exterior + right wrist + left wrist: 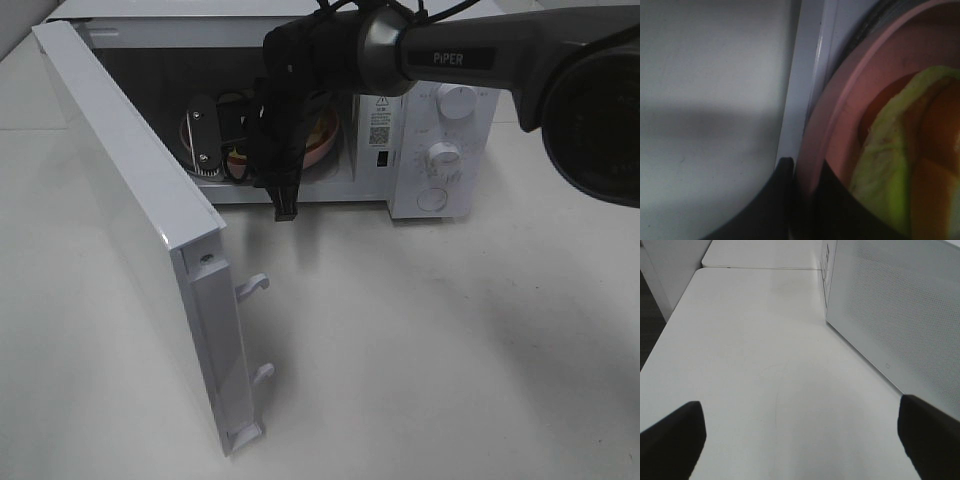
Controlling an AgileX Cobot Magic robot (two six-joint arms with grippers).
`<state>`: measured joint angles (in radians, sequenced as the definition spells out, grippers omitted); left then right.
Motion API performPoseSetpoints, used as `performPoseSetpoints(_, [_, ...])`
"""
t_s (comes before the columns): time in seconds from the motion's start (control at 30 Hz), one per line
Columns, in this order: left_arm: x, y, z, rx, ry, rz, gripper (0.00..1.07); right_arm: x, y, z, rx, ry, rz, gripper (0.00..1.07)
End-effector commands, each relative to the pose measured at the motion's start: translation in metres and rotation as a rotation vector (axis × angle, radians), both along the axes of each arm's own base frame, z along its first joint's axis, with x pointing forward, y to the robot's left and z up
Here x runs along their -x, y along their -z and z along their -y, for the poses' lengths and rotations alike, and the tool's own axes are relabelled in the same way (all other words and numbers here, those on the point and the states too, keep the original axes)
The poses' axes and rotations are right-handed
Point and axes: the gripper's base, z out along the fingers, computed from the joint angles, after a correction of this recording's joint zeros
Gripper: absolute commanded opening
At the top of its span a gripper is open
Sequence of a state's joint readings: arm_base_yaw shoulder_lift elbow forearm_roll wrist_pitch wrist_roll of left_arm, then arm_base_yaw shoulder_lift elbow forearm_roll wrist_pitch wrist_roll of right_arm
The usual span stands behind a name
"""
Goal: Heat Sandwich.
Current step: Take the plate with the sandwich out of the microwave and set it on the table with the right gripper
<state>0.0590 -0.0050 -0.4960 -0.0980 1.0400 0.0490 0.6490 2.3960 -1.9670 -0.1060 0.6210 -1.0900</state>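
The sandwich (890, 165), showing its pale green leafy layer, lies on a round pink plate (840, 115) at the mouth of the open microwave (440, 150). My right gripper (805, 172) is shut on the plate's rim, one dark finger on each side of it. In the exterior view my right arm (330, 60) reaches into the cavity and hides most of the plate (328, 135); the sandwich cannot be made out there. My left gripper (800, 435) is open over bare table, its fingertips (672, 435) wide apart with nothing between them.
The microwave door (130, 190) stands swung out toward the front left, with two latch hooks (255, 285) on its edge. Its outer dotted face (890, 305) is close beside my left gripper. Control dials (445, 155) sit on the microwave's right. A white table (430, 350) lies in front.
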Motion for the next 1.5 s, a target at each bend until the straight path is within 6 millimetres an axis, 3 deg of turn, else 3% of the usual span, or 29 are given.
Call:
performPoseSetpoints(0.03, [0.004,0.0,0.0,0.005,0.005,0.028,0.98,0.006,-0.008,0.003,0.03,-0.021,-0.037,0.0])
performPoseSetpoints(0.67, [0.004,0.0,0.0,0.005,0.005,0.028,0.98,0.029,-0.034,0.013,0.035,-0.185,-0.026,0.0])
performPoseSetpoints(1.5, [0.004,0.0,0.0,0.005,0.005,0.028,0.98,0.1,-0.058,0.062,0.069,-0.389,0.048,0.0])
